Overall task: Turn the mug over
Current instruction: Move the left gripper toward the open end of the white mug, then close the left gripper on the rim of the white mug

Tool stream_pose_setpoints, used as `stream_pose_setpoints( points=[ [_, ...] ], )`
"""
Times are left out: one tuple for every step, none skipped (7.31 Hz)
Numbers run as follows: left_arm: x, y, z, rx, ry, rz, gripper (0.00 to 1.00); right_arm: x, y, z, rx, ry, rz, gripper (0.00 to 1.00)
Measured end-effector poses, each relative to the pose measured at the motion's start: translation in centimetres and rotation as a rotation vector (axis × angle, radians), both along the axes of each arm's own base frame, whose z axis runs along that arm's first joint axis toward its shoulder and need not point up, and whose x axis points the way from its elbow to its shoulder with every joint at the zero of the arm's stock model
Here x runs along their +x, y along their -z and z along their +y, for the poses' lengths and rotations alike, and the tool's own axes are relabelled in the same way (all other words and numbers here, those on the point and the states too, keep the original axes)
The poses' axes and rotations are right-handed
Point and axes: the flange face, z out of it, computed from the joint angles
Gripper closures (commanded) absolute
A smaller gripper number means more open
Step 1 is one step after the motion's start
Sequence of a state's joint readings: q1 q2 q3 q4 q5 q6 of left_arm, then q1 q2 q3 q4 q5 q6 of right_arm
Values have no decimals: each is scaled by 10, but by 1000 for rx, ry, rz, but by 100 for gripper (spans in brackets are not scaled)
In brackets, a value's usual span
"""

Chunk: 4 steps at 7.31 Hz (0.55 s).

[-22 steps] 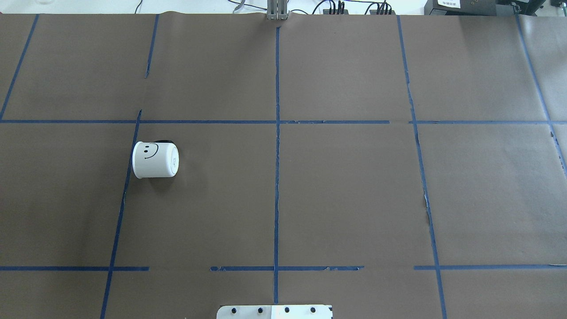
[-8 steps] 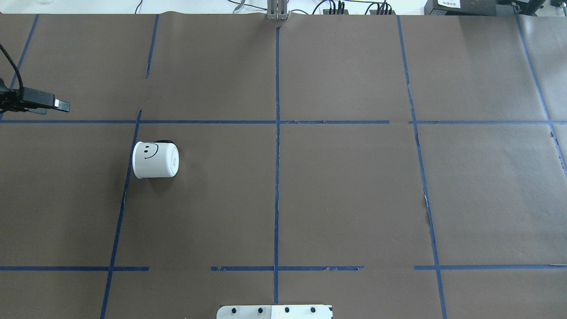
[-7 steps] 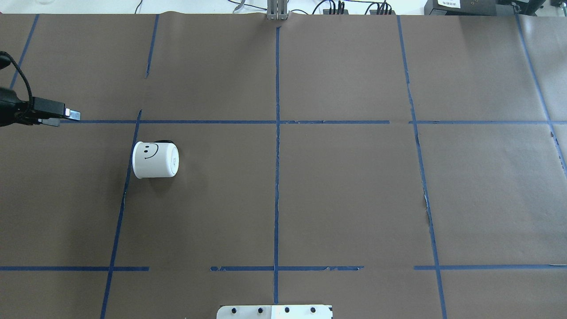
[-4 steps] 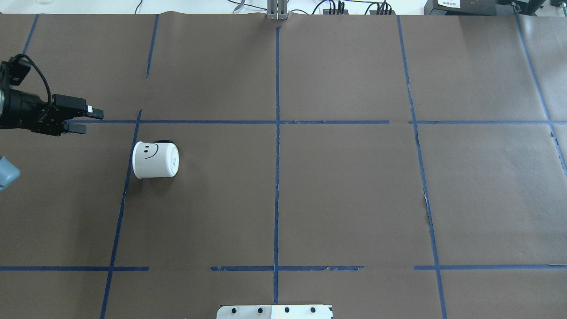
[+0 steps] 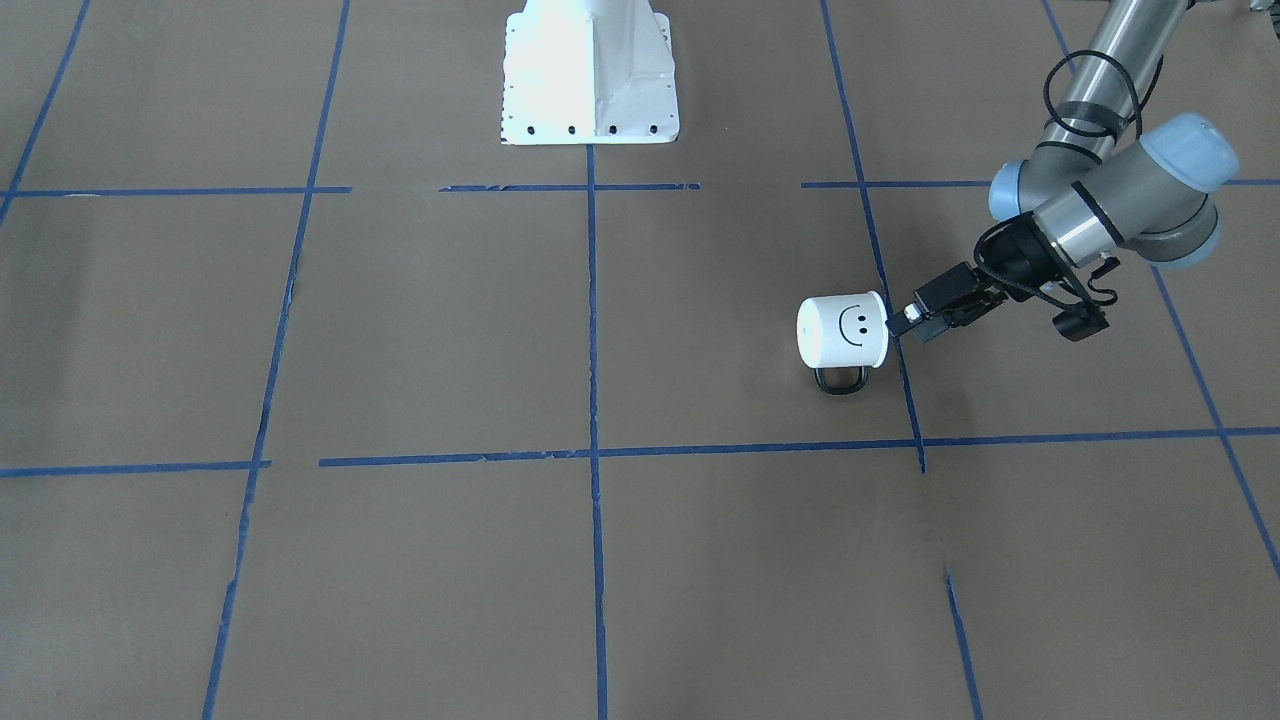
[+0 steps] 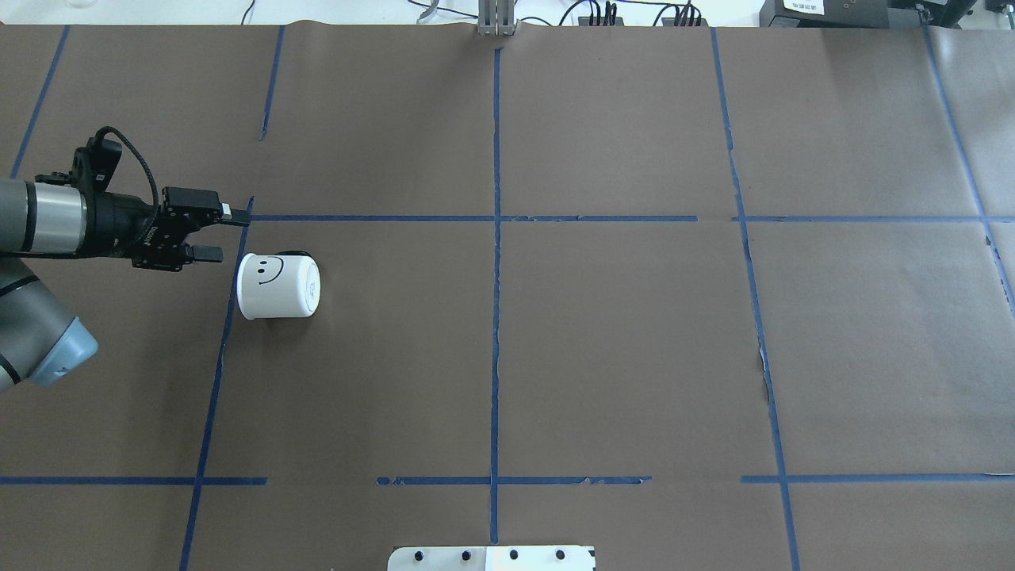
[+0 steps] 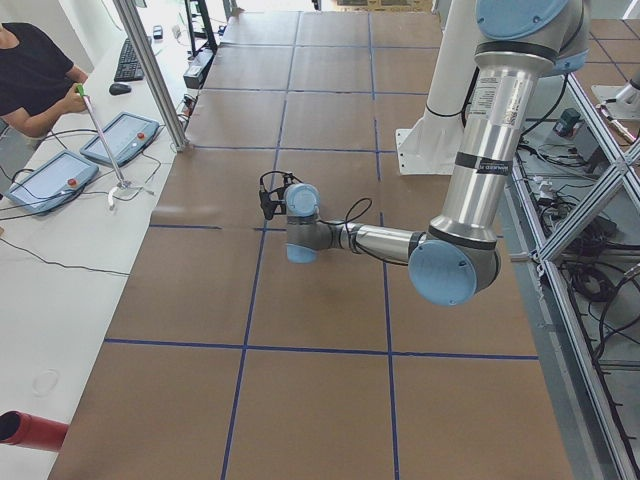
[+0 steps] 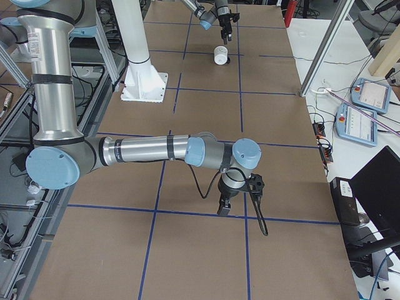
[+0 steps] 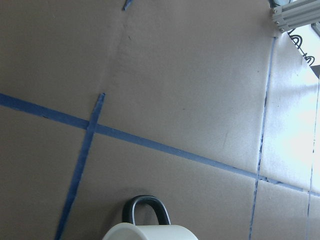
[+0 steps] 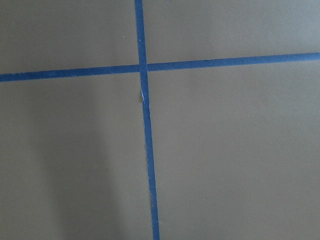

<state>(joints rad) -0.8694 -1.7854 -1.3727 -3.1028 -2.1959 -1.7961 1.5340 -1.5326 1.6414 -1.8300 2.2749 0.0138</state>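
The white mug (image 6: 277, 286) with a black smiley lies on its side on the brown paper, left of centre. Its mouth faces my left gripper and its black handle (image 5: 840, 381) points away from the robot. It also shows in the front view (image 5: 843, 331) and the right-side view (image 8: 220, 55). My left gripper (image 6: 224, 235) is open and empty, just left of the mug's rim and slightly beyond it, not touching; it shows in the front view too (image 5: 905, 326). The left wrist view shows the mug's pale edge (image 9: 150, 232) and handle. My right gripper (image 8: 223, 209) hangs over bare paper far away; it is open and empty.
Brown paper covers the table (image 6: 618, 341), crossed by blue tape lines (image 6: 496, 317). The robot's white base (image 5: 588, 70) stands at the near middle edge. An operator sits at a side desk with tablets (image 7: 40, 80).
My left arm has come in from the left edge and moved right, up to the mug's left side. The mug has not moved.
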Motion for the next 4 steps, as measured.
stream_pose_setpoints(
  points=[
    [8, -2, 1, -5, -8, -2, 0, 0, 0, 0, 0, 0, 0, 0],
    [14, -3, 2, -9, -16, -4, 0, 0, 0, 0, 0, 0, 0, 0],
    [21, -3, 4, -9, -26, -4, 0, 0, 0, 0, 0, 0, 0, 0],
    [27, -1, 6, -7, -36, -3, 0, 0, 0, 0, 0, 0, 0, 0]
  ],
)
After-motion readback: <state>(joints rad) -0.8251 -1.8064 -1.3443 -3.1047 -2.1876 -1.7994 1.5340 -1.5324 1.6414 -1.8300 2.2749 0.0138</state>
